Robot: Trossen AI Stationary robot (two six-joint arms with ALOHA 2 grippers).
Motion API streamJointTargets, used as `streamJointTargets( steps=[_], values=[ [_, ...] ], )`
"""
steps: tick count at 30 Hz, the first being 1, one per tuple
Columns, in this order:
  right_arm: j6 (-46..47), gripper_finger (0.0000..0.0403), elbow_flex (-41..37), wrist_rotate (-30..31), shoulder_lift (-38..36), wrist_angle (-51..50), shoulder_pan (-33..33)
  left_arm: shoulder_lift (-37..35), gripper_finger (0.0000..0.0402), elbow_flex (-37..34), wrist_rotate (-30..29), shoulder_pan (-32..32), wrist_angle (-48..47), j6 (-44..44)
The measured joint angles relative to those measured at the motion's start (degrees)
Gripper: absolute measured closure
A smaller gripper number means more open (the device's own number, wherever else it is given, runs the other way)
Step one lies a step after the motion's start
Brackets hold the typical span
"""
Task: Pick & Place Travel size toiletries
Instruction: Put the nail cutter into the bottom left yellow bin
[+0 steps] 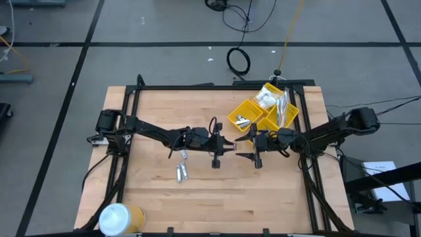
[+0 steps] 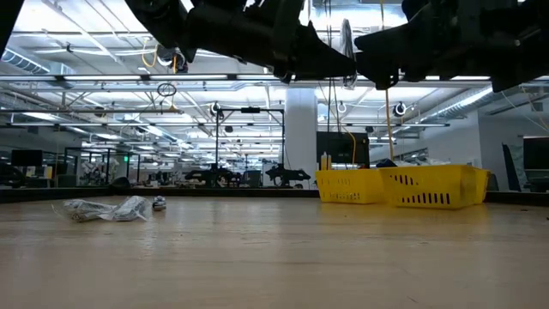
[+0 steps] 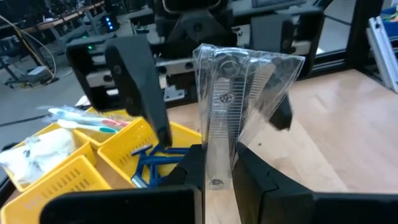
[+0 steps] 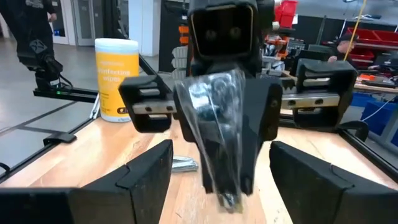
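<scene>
The clear packet [image 3: 239, 106] with a nail clipper inside stands upright in my left pincer [image 3: 219, 171], clenched on its lower end, held in the air over the middle of the surface [image 1: 276, 197]. My left arm reaches in level from the left edge. My right arm comes in from the right edge to meet it, and my right pincer [image 1: 253, 147] faces the packet with its fingers [image 4: 146, 174] spread wide to either side of it, grasping nothing.

My right wrist view shows the packet head-on, standing up from the left pincer between my spread fingers, and behind it a yellow wipes canister [image 4: 116, 78] near the surface's corner. My left wrist view instead shows the yellow bin [image 3: 93, 158] beyond, with blue razors [image 3: 152, 165], toothbrushes [image 3: 84, 118] and white packets [image 3: 34, 152] in separate compartments. From above, three silvery packets [image 1: 181, 170] lie left of centre.
</scene>
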Motion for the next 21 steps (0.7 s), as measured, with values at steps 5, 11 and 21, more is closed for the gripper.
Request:
streamJointTargets(
  steps=[5,11,21],
  values=[
    [-0.3,0.0149,0.0,0.0,1.0,1.7,0.0,0.0,0.0366,0.0,0.0,0.0,0.2,-0.9],
    [-0.3,0.0149,0.0,0.1,0.9,2.4,0.2,0.0,0.0366,-0.1,0.0,0.0,0.5,-0.8],
    [-2.7,0.0149,0.0,3.9,0.9,2.6,1.1,0.0,0.0366,-0.1,0.1,0.0,0.8,-0.9]
  ],
)
